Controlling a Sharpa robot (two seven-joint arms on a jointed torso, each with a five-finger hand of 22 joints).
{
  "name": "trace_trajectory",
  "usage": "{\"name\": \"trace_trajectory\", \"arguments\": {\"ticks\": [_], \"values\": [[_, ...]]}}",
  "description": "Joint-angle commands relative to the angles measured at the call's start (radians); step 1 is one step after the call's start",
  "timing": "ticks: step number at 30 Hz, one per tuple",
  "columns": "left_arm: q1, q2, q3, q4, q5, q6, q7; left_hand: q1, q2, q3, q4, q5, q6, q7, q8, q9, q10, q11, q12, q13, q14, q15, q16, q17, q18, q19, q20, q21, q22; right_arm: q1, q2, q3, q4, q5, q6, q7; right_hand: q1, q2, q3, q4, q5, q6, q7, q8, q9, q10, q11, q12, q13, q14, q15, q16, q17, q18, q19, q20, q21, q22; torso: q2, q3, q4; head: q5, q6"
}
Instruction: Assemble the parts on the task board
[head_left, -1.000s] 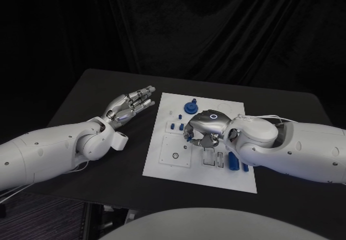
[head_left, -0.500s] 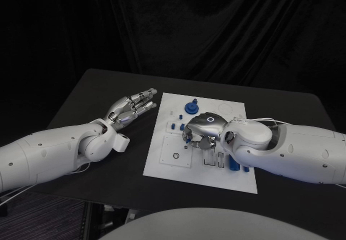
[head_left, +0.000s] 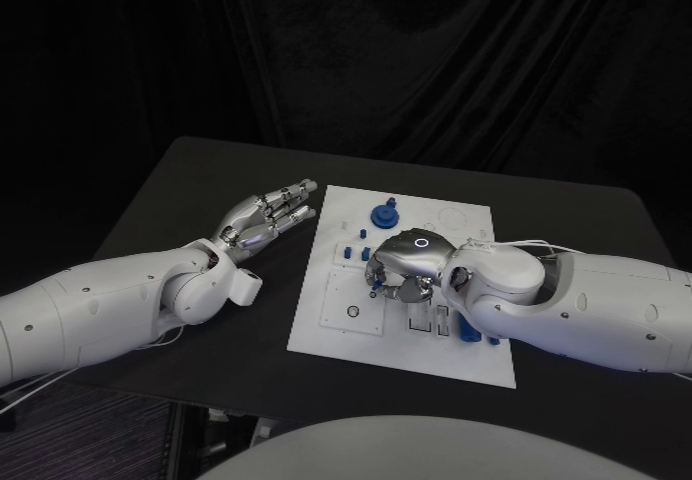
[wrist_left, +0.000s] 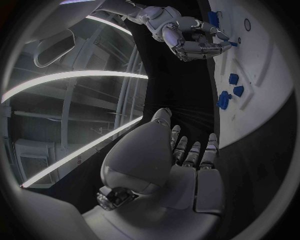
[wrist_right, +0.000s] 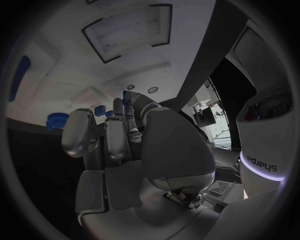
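Observation:
The white task board (head_left: 411, 352) lies in the middle of the black table. My right hand (head_left: 405, 265) hovers low over the board's middle with its fingers curled down; its thumb and a finger pinch a small blue part (wrist_right: 127, 98), also seen at its fingertips (wrist_left: 232, 43). My left hand (head_left: 268, 217) hovers open just off the board's left edge, holding nothing. A round blue knob (head_left: 384, 214) stands near the board's far edge. Small blue pieces (head_left: 362, 253) sit beside the right hand. A long blue part (head_left: 466, 324) lies near the right forearm.
The board (wrist_left: 265, 70) carries a square recess with a ring (head_left: 351, 313) on its near left and slots (head_left: 417, 316) under the right hand. Bare black table (head_left: 188, 190) surrounds the board. My right forearm (head_left: 577, 300) covers the board's right edge.
My right hand has settled slightly lower and nearer over the board's middle. The left hand has drifted a little toward the board's edge, still open.

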Motion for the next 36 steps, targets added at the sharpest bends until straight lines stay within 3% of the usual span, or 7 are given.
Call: {"name": "trace_trajectory", "arguments": {"ticks": [1,36], "values": [[-0.002,0.002,0.001,0.000,0.006,0.014,0.130,0.005,0.003,0.002,0.002,-0.004,0.000,0.005,-0.002,0.000,0.005,0.000,0.003,0.000,0.000,-0.004,0.004,0.000,0.009,0.002,-0.002,0.004,-0.001,-0.004,-0.001,0.001,0.007,-0.010,0.008,-0.003,0.008,-0.004,0.004,-0.005,0.005,-0.004,0.001,0.003,0.000,0.001,0.006,-0.006,-0.001,0.012,0.007,-0.004,0.000,-0.005,-0.004,0.001,-0.005,0.156,0.000,-0.0003,0.0007,0.002,0.000],[-0.005,0.011,0.001,-0.012,0.006,0.026,0.121,0.003,0.009,0.004,0.006,-0.013,-0.003,0.006,-0.003,0.000,-0.001,-0.002,-0.003,-0.001,0.002,0.001,0.004,0.001,0.007,0.001,-0.002,0.004,-0.006,-0.025,0.001,0.000,0.001,-0.010,0.046,-0.002,0.007,-0.006,0.011,-0.009,0.010,-0.018,0.005,-0.011,-0.003,0.004,0.009,-0.012,-0.003,0.007,0.009,-0.012,-0.009,-0.003,-0.009,0.003,-0.014,0.154,0.000,-0.0003,0.0002,0.010,0.000]]}}
